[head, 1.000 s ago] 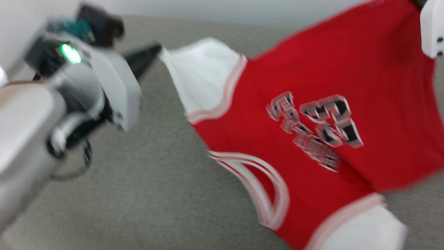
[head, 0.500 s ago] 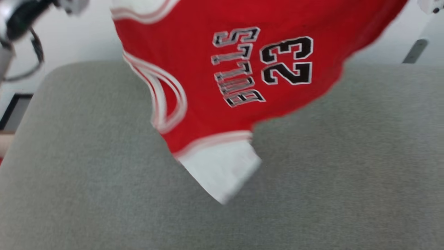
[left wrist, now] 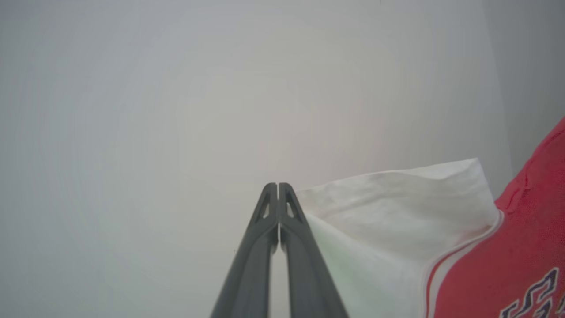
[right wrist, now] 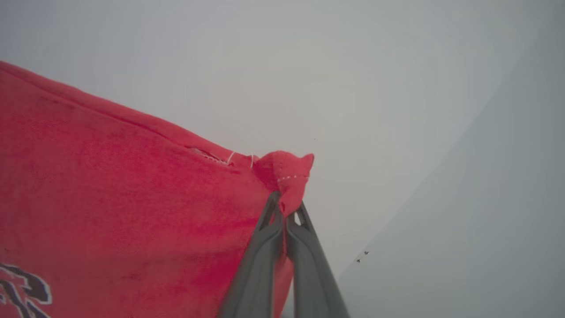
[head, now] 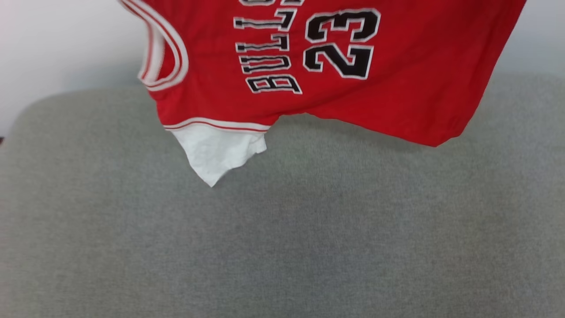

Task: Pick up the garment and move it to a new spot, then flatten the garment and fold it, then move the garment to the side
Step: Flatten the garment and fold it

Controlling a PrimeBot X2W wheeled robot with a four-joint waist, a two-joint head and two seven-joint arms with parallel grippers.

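Item: garment (head: 397, 88), red jersey marked "23", hanging spread in the air over the far edge of the grey tabletop (head: 282, 247). Lowest point: a white sleeve (head: 216, 154). Left hand (left wrist: 278, 187): fingers pressed together, apparently pinching the other sleeve's edge. Right hand (right wrist: 284, 203): clamped on a red corner.

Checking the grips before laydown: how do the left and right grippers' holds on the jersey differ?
The left gripper holds the white sleeve; the right gripper pinches a red corner. Cloth pokes past the right gripper's tips, none past the left gripper's. Both are shut and hold the jersey above the grey surface.
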